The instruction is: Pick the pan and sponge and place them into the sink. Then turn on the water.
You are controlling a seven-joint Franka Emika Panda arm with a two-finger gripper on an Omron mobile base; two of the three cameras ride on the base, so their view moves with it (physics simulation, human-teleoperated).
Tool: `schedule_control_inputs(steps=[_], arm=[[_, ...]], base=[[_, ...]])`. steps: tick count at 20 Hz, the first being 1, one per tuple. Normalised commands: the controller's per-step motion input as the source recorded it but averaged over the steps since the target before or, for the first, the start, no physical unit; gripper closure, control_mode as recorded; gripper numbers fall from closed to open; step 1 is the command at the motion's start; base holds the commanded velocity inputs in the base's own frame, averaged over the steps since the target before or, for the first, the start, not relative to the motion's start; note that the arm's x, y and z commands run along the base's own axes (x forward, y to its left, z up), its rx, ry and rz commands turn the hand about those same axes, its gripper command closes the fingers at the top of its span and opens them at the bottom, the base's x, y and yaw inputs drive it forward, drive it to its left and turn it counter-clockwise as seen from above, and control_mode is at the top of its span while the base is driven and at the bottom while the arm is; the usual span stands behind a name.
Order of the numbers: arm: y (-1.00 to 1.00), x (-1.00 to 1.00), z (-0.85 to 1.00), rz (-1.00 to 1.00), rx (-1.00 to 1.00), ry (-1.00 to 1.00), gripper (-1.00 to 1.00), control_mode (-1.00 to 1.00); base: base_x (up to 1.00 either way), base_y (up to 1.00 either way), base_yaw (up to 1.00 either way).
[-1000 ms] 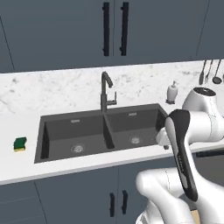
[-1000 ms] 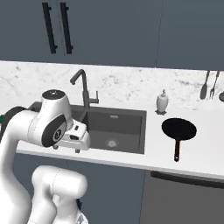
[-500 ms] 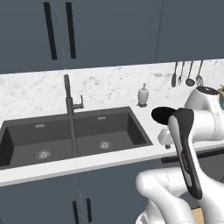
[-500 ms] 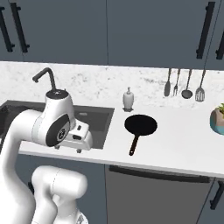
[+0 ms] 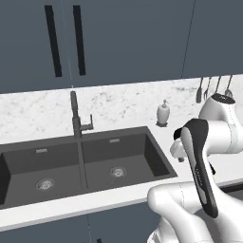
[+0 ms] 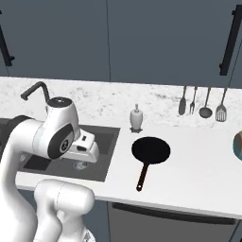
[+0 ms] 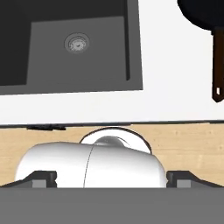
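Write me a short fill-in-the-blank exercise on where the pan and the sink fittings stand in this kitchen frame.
1. The round black frying pan lies on the white ___.
2. Its short dark handle points toward the counter's ___ edge.
3. The white soap dispenser stands between the pan and the marbled ___.
4. The dark grey sink has ___ basins.

Missing words: counter; front; backsplash; two

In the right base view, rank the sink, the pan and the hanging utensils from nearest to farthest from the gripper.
1. Sink: directly behind the open gripper, at the counter's left.
2. Pan: on the counter, just right of the sink.
3. Hanging utensils: on the back wall, far right.
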Motion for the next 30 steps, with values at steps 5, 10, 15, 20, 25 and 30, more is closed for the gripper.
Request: schedule_control_inputs(steps=[5, 10, 15, 20, 25, 30], arm=[[0.00, 0.00, 0.00, 0.00, 0.00, 0.00, -1.00, 1.00], [0.00, 0.02, 0.00, 0.00, 0.00, 0.00, -1.00, -1.00], [0.00, 0.01, 0.00, 0.00, 0.00, 0.00, -1.00, -1.00], [-0.07, 0.00, -0.02, 0.00, 0.00, 0.00, -1.00, -1.00], [-0.60, 0.01, -0.28, -0.03, 0.00, 0.00, -1.00, -1.00], [-0.70, 0.16, -0.27, -0.03, 0.00, 0.00, -1.00, -1.00]], base=[[0.12, -0.30, 0.00], [0.10, -0.09, 0.00], [0.00, 0.00, 0.00], [0.00, 0.00, 0.00], [0.00, 0.00, 0.00], [0.00, 0.00, 0.00]])
